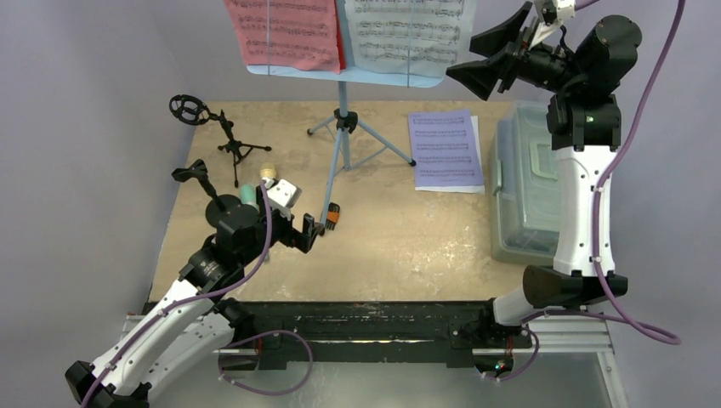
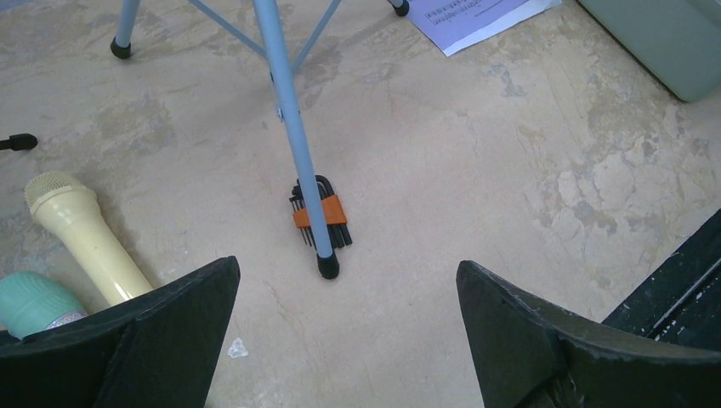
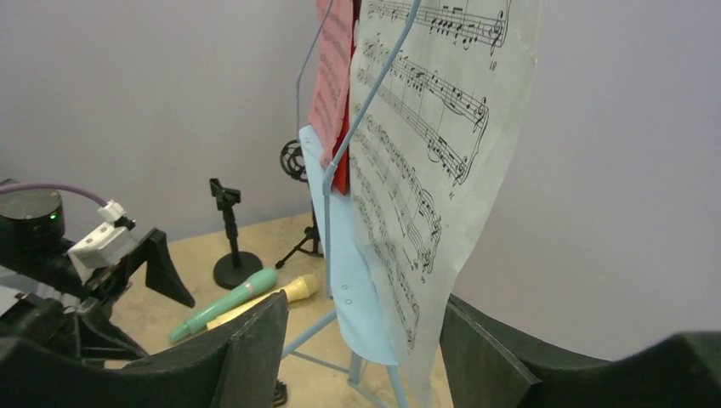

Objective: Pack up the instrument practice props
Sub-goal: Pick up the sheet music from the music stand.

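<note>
Nearest the arms' bases, the left gripper (image 2: pixel 347 268) hangs low over the beige table (image 1: pixel 400 246), its jaws spread wide and holding nothing. Just ahead of it a foot of the light-blue tripod (image 2: pixel 285 110) rests on the table. A black hex key set (image 2: pixel 319 219) in an orange holder lies against that foot.

To the left of the gripper, the yellow microphone (image 2: pixel 81 234) and the mint-green microphone (image 2: pixel 34 302) lie side by side. Beyond them stand two small black holders: a round-base stand (image 1: pixel 211 197) with a clip on top, and a small tripod (image 1: pixel 235 149) with a ring mount.

On the right half of the table a purple page (image 1: pixel 446 149) lies flat, just beside a translucent grey tub (image 1: pixel 527 187) with its lid on.

Farthest back and highest, the tripod's tray (image 1: pixel 340 75) carries a pink page (image 1: pixel 285 30) with a red one behind it, and a pale page (image 1: pixel 408 30) to its right. The right gripper (image 3: pixel 361 306) is raised to the tray's right edge. Its jaws stand apart, with the pale page's edge between them. Whether either finger touches the paper I cannot tell.
</note>
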Action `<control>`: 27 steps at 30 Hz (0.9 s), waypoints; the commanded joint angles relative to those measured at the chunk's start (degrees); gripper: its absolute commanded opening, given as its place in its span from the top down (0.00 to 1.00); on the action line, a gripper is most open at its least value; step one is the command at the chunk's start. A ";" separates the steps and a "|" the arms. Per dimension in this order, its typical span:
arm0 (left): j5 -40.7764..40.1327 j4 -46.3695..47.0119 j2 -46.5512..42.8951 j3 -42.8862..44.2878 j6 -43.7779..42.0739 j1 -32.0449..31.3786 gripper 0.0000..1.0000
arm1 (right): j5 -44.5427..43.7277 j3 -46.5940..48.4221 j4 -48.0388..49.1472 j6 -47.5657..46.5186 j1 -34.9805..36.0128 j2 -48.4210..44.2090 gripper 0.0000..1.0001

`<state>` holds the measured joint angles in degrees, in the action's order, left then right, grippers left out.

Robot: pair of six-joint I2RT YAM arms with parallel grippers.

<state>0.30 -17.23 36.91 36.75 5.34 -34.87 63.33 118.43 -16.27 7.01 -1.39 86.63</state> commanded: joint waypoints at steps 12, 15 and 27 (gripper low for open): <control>1.41 2.49 -0.26 -0.01 0.19 0.51 0.00 | 2.02 -1.81 7.69 5.23 0.94 -2.23 0.63; 1.44 2.47 -0.23 -0.01 0.23 0.67 0.00 | 0.22 -2.49 9.81 8.12 3.36 -1.44 0.59; 1.34 2.40 0.00 0.06 0.28 0.96 0.00 | -9.50 -1.43 9.56 12.14 3.67 0.01 0.91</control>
<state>1.08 -17.21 36.91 36.75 5.34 -34.50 57.82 115.92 -8.10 16.38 2.20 86.94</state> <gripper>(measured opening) 0.996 0.231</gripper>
